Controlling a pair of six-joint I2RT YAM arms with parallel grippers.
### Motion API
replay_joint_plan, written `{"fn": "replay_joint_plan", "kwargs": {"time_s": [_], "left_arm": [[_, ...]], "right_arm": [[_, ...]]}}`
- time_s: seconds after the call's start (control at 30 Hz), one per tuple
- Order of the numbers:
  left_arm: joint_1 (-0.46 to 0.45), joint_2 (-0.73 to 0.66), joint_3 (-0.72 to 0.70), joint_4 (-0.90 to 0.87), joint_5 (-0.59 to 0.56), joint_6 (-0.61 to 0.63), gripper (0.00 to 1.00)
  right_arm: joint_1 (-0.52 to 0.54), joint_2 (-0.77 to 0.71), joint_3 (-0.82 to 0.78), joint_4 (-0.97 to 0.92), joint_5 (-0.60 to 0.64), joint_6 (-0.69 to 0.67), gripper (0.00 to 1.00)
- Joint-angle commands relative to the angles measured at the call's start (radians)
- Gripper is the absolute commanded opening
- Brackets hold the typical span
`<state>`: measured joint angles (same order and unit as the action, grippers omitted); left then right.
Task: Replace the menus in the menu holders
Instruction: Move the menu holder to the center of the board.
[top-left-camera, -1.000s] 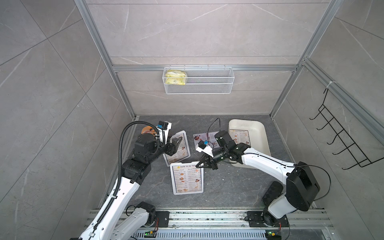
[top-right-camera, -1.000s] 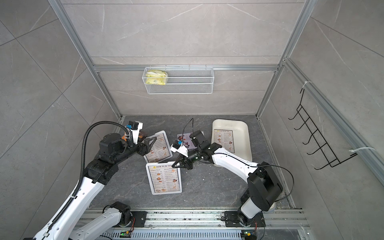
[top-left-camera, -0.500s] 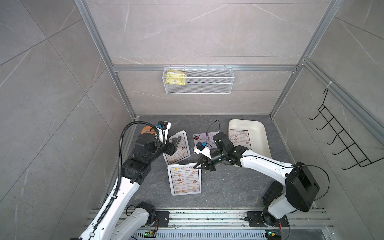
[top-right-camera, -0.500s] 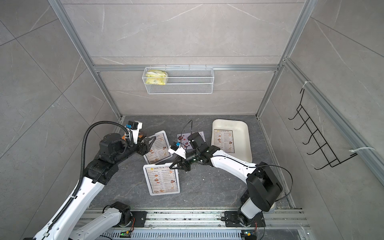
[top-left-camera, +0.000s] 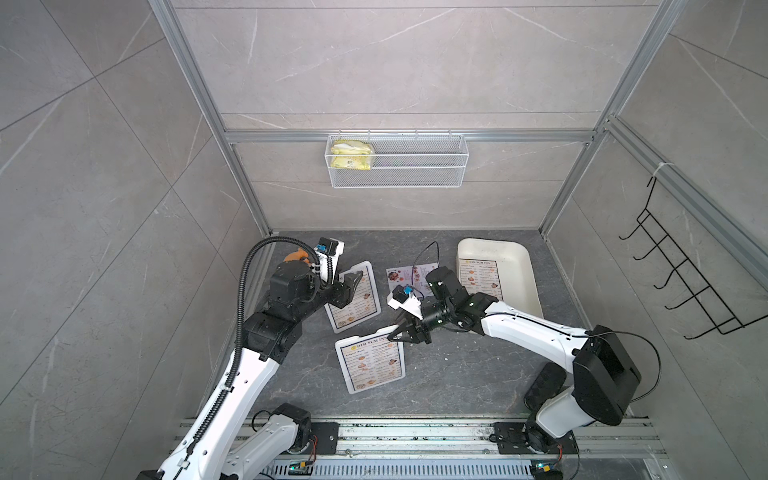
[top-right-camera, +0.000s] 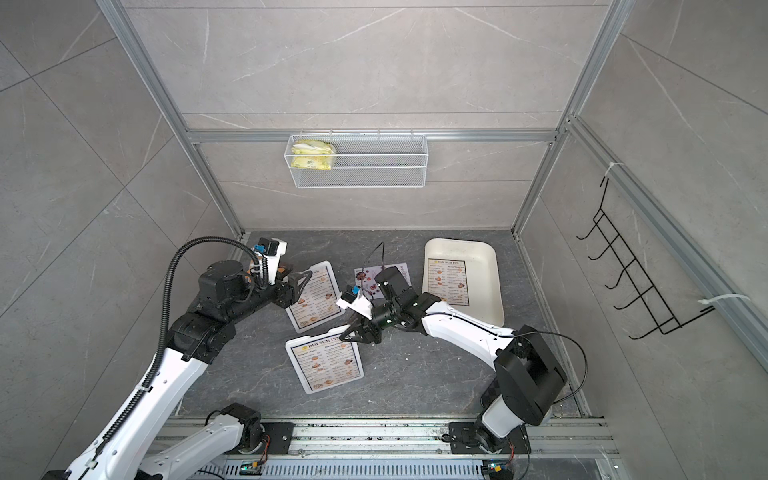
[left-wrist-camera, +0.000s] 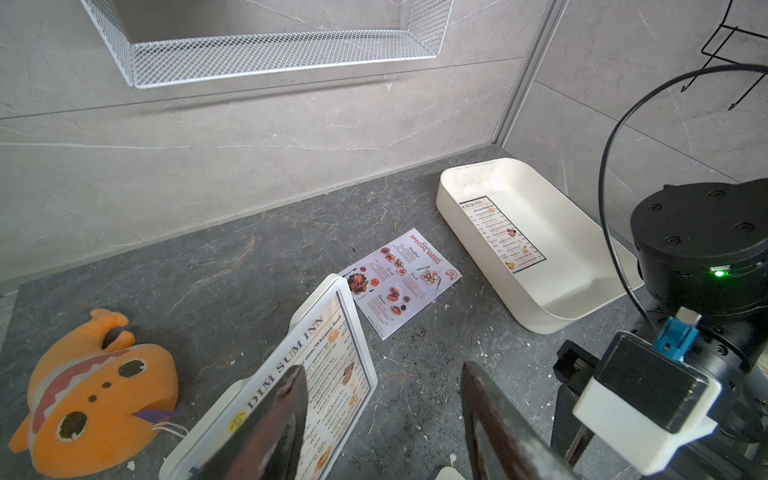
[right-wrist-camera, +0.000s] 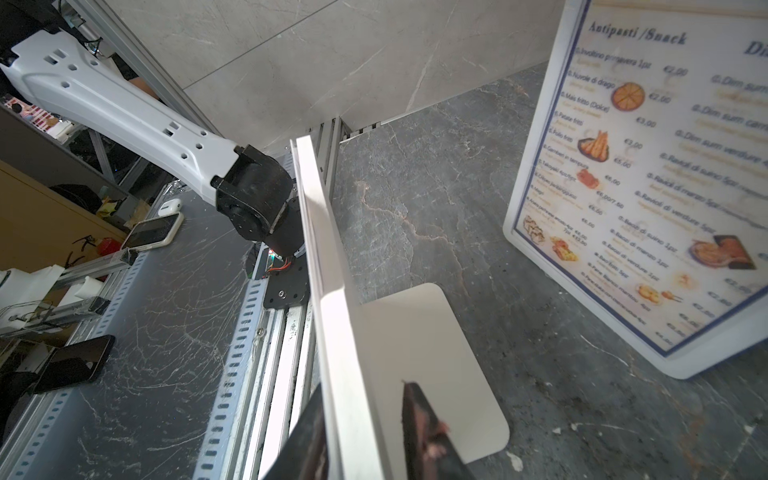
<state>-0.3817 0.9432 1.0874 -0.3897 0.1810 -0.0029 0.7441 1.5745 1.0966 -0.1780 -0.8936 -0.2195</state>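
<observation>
Tray (top-left-camera: 490, 245) at right tool's (top-left-camera: 395, 335) 2 o'clock; its jaws slack astride near holder's (top-left-camera: 357, 338) corner, left tool (left-wrist-camera: 380, 372) open over far holder (left-wrist-camera: 328, 291).

In a top view, the right arm (top-left-camera: 451, 289) is covering part of the red-headed menu (top-left-camera: 397, 277), and the left arm (top-left-camera: 291, 291) is hiding most of the fish (top-left-camera: 297, 254). Most menu print there is showing too small to read. In the right wrist view, the bottom edge is cutting off the right gripper (right-wrist-camera: 362, 388) and near holder (right-wrist-camera: 324, 249), so you are not seeing whether it is gripping; the print on the far holder (right-wrist-camera: 510, 220) is blurring.
</observation>
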Motion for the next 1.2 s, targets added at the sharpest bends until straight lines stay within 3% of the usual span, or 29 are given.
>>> {"fn": "replay_joint_plan", "kwargs": {"time_s": [0.0, 0.27, 0.7, 0.83, 0.93, 1.03, 1.17], "left_arm": [[0.004, 0.018, 0.054, -0.035, -0.03, 0.05, 0.62], [0.007, 0.047, 0.073, -0.05, -0.072, 0.062, 0.61], [0.018, 0.093, 0.107, -0.07, -0.083, 0.078, 0.61], [0.034, 0.129, 0.146, -0.117, -0.041, 0.11, 0.62], [0.067, 0.182, 0.216, -0.205, 0.078, 0.16, 0.63], [0.1, 0.269, 0.326, -0.344, 0.179, 0.242, 0.66], [0.117, 0.403, 0.518, -0.564, 0.184, 0.357, 0.68]], "right_arm": [[0.005, -0.027, -0.008, -0.033, 0.003, 0.016, 0.32], [0.014, -0.031, -0.016, -0.047, -0.007, 0.033, 0.29], [0.044, -0.058, -0.074, 0.002, 0.077, 0.124, 0.29], [0.044, -0.07, -0.062, -0.008, 0.108, 0.109, 0.36], [0.044, -0.076, -0.039, -0.01, 0.119, 0.107, 0.43], [0.045, -0.099, -0.022, -0.007, 0.145, 0.103, 0.51], [0.044, -0.143, 0.013, -0.054, 0.186, 0.09, 0.59]]}}
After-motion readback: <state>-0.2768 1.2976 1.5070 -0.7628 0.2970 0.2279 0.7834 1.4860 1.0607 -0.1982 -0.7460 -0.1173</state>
